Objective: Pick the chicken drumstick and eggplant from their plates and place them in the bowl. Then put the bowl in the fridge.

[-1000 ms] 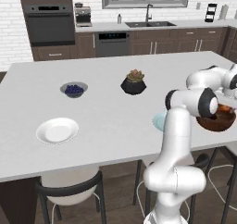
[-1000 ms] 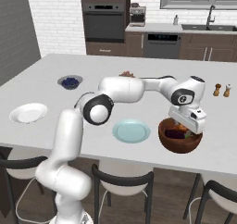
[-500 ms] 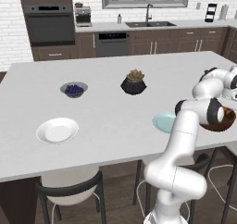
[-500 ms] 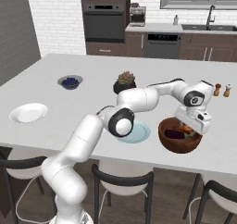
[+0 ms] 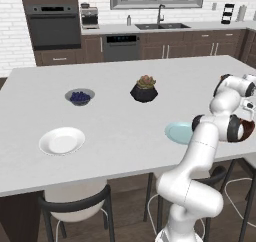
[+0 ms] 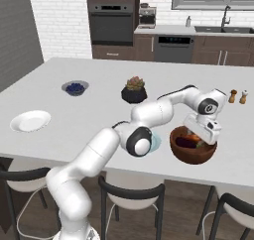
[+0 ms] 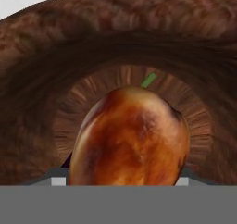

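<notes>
1. Spreading across the kitchen is the large pale grey table (image 6: pixel 99 110), with dark-framed stools tucked under its near edge.
2. Reaching over the table's right end, the white robot arm bends down so that its claw (image 6: pixel 201 135) hangs over the bowl's rim; whether the claw is apart or together cannot be told, since the hand view does not show the tips clearly.
3. Sitting near the table's front right edge is the big round reddish-brown wooden bowl (image 6: pixel 193 152), just right of the pale blue plate.
4. Lying on the table are two round flat plates: the pale blue plate (image 5: pixel 178 131), partly behind the arm, and the white plate (image 6: pixel 30 120), well apart near the left edge.
5. Standing mid-table is the black faceted plant pot (image 6: pixel 134 90) with a small succulent.
6. Resting further left is the small grey bowl of blueberries (image 6: pixel 75 88).
7. Lying inside the wooden bowl is the orange-brown roasted chicken drumstick (image 7: pixel 132 137), close under the hand camera.
8. Lying beside it in the bowl is the dark purple eggplant (image 6: pixel 185 143), its green stem tip poking up behind the drumstick in the hand view.
</notes>
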Tool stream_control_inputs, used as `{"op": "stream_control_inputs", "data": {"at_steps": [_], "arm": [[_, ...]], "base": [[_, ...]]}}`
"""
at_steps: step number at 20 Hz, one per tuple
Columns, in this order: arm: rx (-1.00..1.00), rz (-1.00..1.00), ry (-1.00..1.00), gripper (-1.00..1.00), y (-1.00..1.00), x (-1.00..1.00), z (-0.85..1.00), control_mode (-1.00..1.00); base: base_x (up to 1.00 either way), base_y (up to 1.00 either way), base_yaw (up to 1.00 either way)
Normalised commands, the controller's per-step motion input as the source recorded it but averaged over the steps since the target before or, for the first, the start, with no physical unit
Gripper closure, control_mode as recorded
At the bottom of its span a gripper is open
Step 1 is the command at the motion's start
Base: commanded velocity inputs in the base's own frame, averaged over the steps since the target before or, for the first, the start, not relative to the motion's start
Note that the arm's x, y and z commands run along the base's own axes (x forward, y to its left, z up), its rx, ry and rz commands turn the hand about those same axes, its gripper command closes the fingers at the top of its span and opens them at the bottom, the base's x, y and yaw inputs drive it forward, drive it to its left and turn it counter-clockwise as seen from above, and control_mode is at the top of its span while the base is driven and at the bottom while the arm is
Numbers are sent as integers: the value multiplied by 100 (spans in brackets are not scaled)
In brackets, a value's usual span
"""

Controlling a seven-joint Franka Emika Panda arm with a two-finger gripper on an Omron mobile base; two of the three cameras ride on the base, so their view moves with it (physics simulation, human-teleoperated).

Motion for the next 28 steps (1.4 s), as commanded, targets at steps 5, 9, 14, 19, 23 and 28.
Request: {"op": "stream_control_inputs", "data": {"at_steps": [5, 9, 14, 19, 23, 28], "arm": [[-6, 0, 12, -100, 18, 0, -26, -100], [-4, 0, 10, -100, 7, -2, -5, -100], [0, 0, 2, -100, 8, -32, 10, -100], [-1, 0, 0, -100, 16, -53, 20, -100], [-10, 0, -1, -100, 67, -83, 16, -100], [-35, 4, -9, -100, 91, -78, 0, -100]], "base": [[0, 0, 0], [0, 0, 0], [0, 0, 0], [0, 0, 0], [0, 0, 0], [0, 0, 0]]}}
